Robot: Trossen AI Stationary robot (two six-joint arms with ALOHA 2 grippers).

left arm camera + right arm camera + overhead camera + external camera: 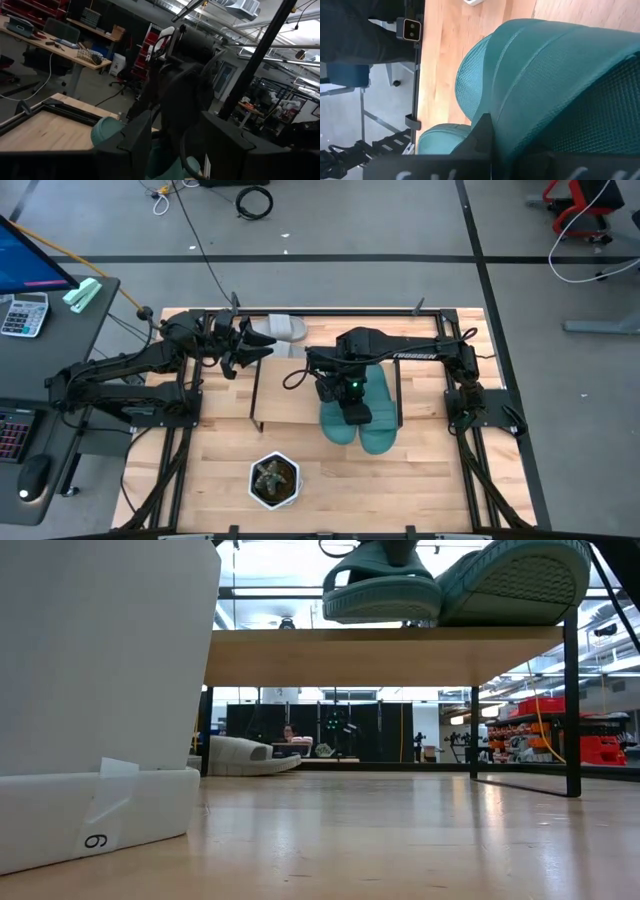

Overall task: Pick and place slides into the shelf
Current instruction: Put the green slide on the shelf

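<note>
Two teal slides lie side by side on the near right part of the shelf (290,395), overhanging its near edge. In the low view the left one (385,595) sits flat on the board (380,655) and the right one (515,580) is tilted, sole showing. My right gripper (355,412) stands over them, on the left one (335,425). A light grey slide (280,330) rests sole-down on the table at the far edge, behind the shelf (245,755). My left gripper (255,352) hovers open just beside it, touching nothing. My right gripper comes from above at the wide strap (555,85) of a teal slide. One finger (481,131) shows against the strap's edge; the strap hides the other. The slide rests on the shelf board, and the second teal slide (440,137) lies beside it.
A white pot with a plant (274,480) stands on the table near the front edge, filling the low view's left (100,690). The shelf's left half is bare board. Black frame legs (572,710) stand at its corners. Bare tabletop lies under and in front of the shelf.
</note>
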